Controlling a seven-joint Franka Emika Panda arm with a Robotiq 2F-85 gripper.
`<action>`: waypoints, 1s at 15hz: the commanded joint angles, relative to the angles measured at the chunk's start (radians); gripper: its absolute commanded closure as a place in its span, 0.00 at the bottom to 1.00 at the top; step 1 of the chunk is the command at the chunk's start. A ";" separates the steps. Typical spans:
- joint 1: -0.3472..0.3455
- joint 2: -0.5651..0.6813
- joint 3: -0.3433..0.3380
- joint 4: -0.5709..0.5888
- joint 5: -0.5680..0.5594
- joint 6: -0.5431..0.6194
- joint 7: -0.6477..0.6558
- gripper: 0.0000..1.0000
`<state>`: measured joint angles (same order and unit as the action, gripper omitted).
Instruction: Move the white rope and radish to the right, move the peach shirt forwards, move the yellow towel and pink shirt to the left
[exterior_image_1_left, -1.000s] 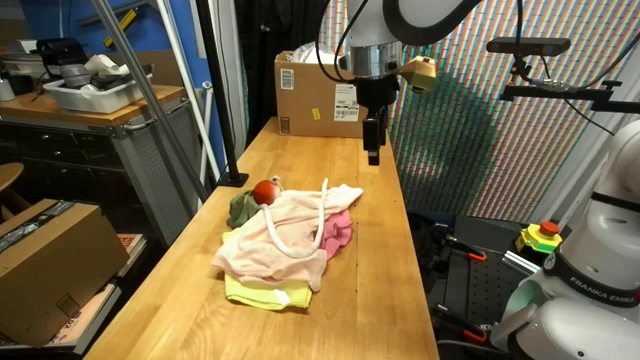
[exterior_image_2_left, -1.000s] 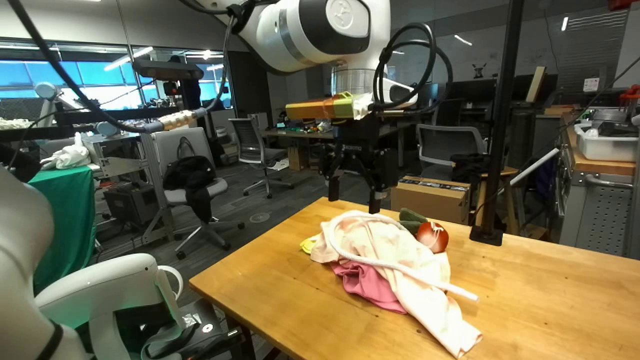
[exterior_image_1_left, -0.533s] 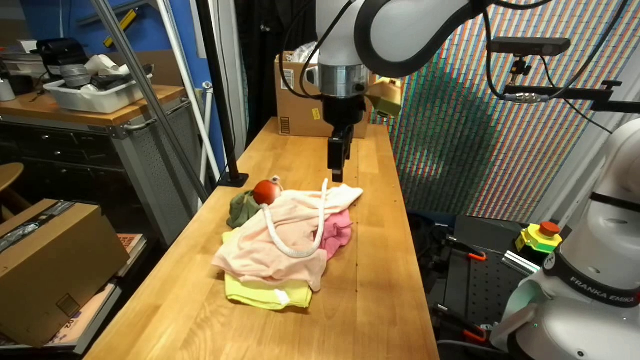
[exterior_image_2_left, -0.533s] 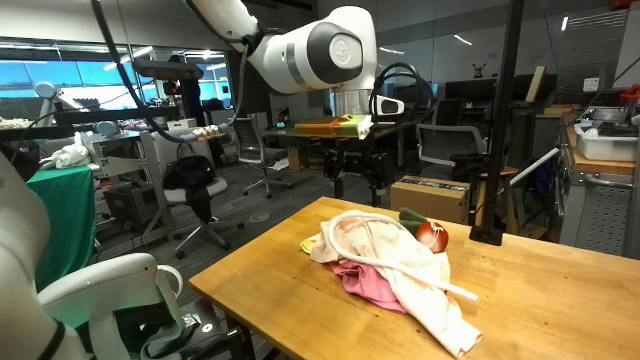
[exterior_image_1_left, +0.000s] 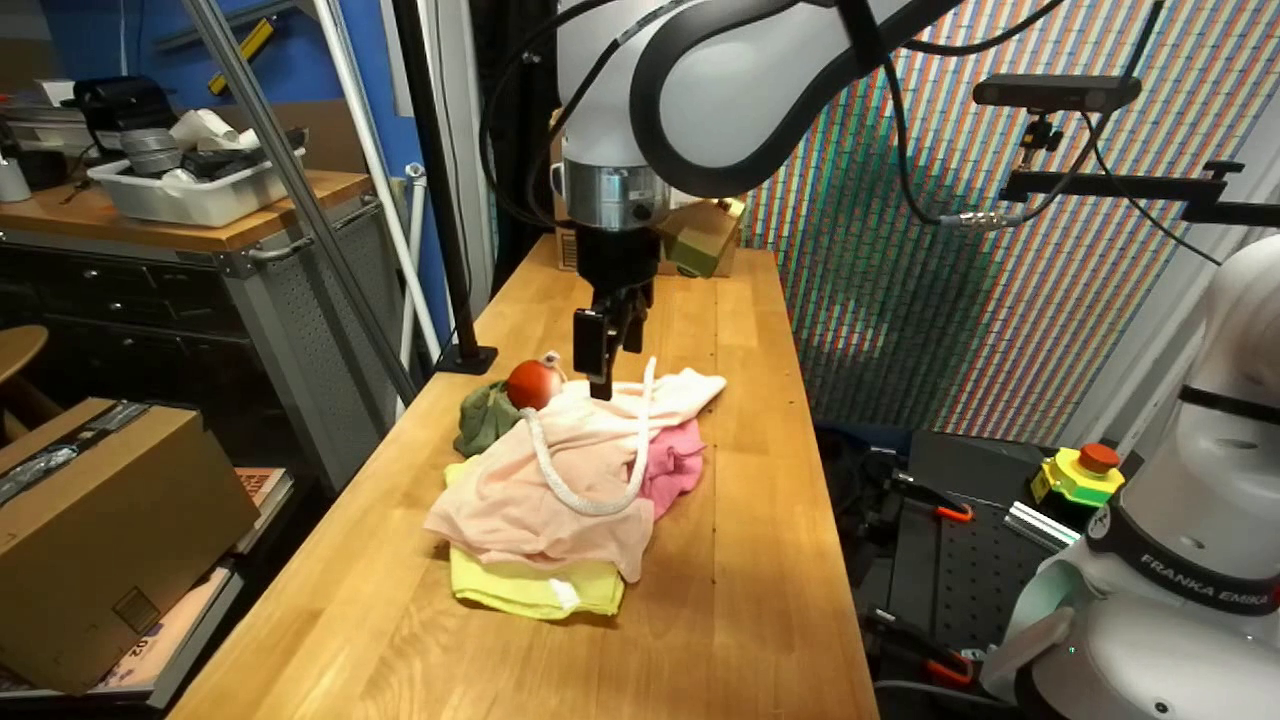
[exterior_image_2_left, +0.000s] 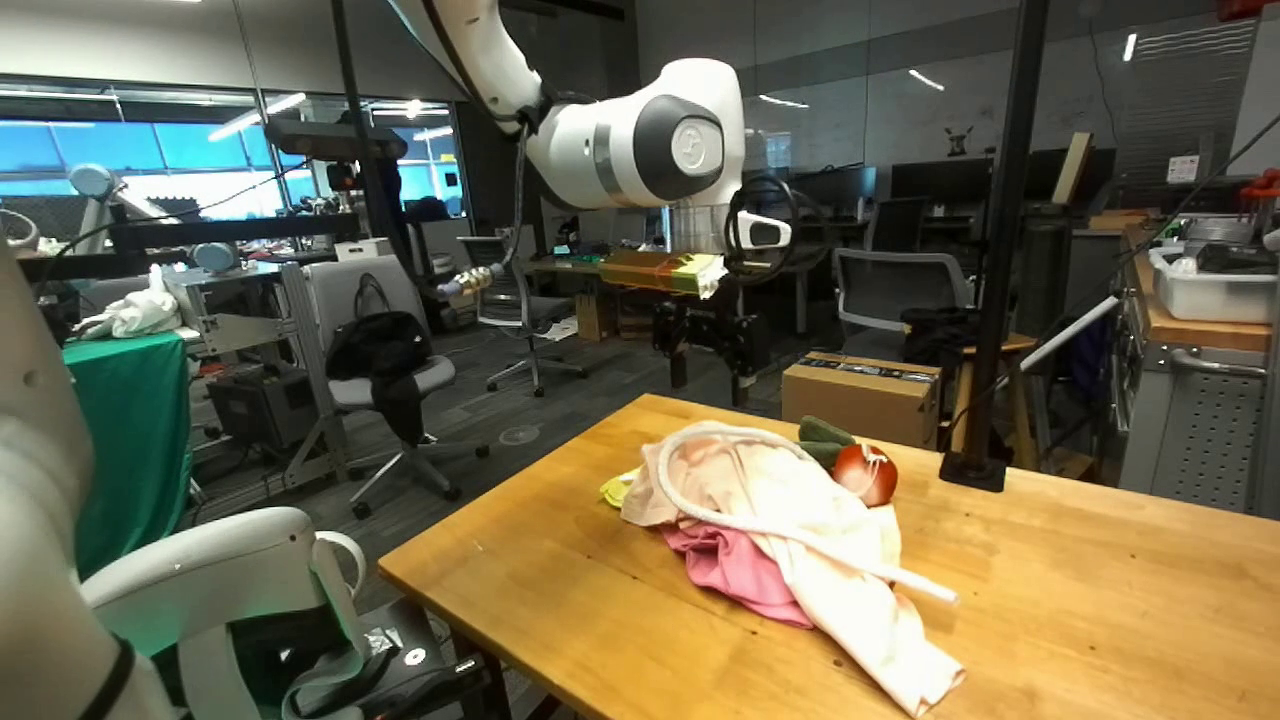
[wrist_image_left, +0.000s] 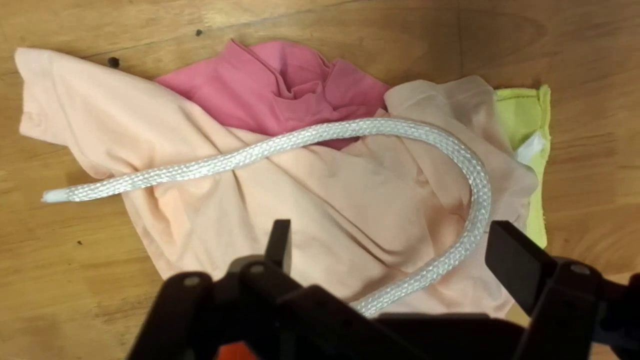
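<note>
Just below the gripper (wrist_image_left: 392, 247), whose jaws stand spread with nothing held between them, the white rope (wrist_image_left: 479, 190) lies on top in a loose U, untouched. Directly under it, and so a layer farther down from the gripper, the peach shirt (wrist_image_left: 350, 205) spreads out as the widest cloth, one corner stretching off to the side. Low beside the gripper in an exterior view, the radish (exterior_image_1_left: 533, 385) sits at the peach shirt's edge, dark green leaves next to it; whether the two touch, I cannot tell. A little farther out from the gripper, the pink shirt (wrist_image_left: 280, 95) bulges from beneath the peach shirt, and past that the yellow towel (wrist_image_left: 515, 115) shows as a strip, mostly covered. Everything is gathered on the table (exterior_image_1_left: 750, 580); well apart from the gripper, a black post (exterior_image_1_left: 438, 190) rises at its edge. None of the moves looks done: all five things share one spot, so every shift, right, forwards and left, seems left to do. With the gripper above the white rope, that is probably the first pick; the pink shirt and yellow towel likely have to wait until the peach shirt is off them.
</note>
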<state>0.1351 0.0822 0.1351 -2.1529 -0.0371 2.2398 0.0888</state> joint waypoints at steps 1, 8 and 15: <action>0.022 0.097 0.010 0.100 0.035 -0.002 0.089 0.00; 0.105 0.259 0.002 0.213 0.005 0.019 0.312 0.00; 0.178 0.375 -0.038 0.323 -0.021 0.032 0.465 0.00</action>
<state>0.2830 0.4110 0.1272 -1.8974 -0.0365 2.2687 0.4924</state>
